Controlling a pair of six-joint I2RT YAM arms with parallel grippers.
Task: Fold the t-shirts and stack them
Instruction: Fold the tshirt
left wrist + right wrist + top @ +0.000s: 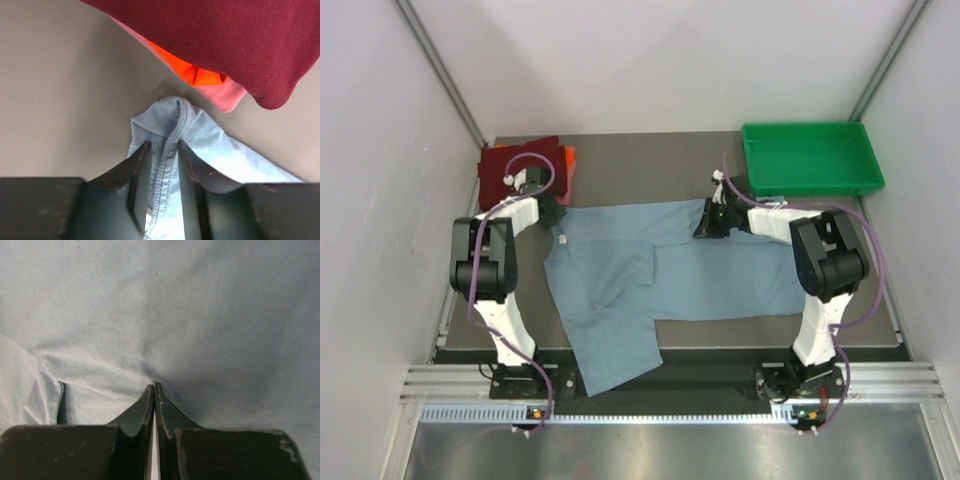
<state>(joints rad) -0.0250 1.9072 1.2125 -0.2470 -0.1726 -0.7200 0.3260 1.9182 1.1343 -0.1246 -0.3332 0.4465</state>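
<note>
The grey-blue t-shirt (660,280) lies spread on the dark table, with one part hanging over the near edge. My left gripper (552,212) is opening at its far left corner; in the left wrist view the stitched hem (172,130) is bunched between the fingers of the gripper (162,147). My right gripper (708,222) is on the shirt, a little right of its middle. In the right wrist view it (154,386) is shut, with cloth (200,315) puckered at its tips. The folded dark red t-shirt (515,160) lies on the orange one (568,160) at the far left, just beyond my left gripper (225,40).
A green plastic tray (808,158) stands at the back right corner. White walls close in the table on three sides. The orange shirt's edge (187,67) peeks from under the red one, close to the corner at my left gripper.
</note>
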